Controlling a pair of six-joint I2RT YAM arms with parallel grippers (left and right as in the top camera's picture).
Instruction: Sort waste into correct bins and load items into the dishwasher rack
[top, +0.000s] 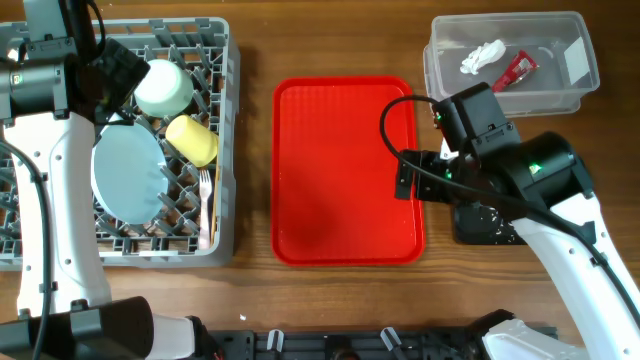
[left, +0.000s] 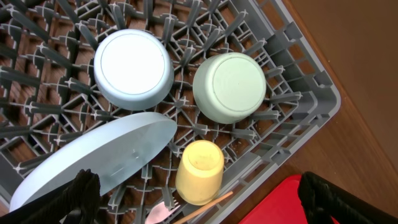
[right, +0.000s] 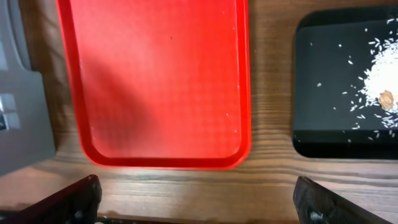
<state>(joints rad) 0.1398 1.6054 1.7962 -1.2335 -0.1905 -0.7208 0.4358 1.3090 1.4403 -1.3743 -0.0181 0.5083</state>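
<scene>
The grey dishwasher rack (top: 226, 60) holds the pale-blue plate (top: 128, 175), yellow cup (top: 192, 140), pale green upturned bowl, white fork (top: 205, 195) and chopsticks. The left wrist view shows the plate (left: 93, 162), cup (left: 199, 171), two upturned pale bowls (left: 134, 67), fork (left: 163, 213) and a chopstick (left: 208, 205). My left gripper (left: 205, 205) is open and empty above the rack. My right gripper (right: 202, 208) is open and empty over the red tray's right edge. The clear tub (top: 590, 60) holds the tissue (top: 483, 55) and red wrapper (top: 515, 70). The black tray (right: 329, 81) holds rice scraps (right: 382, 87).
The red tray (top: 345, 170) lies in the middle of the table with nothing on it, also in the right wrist view (right: 155, 81). The black tray (top: 480, 228) is mostly hidden under my right arm in the overhead view. The rack's corner (right: 18, 124) shows at left.
</scene>
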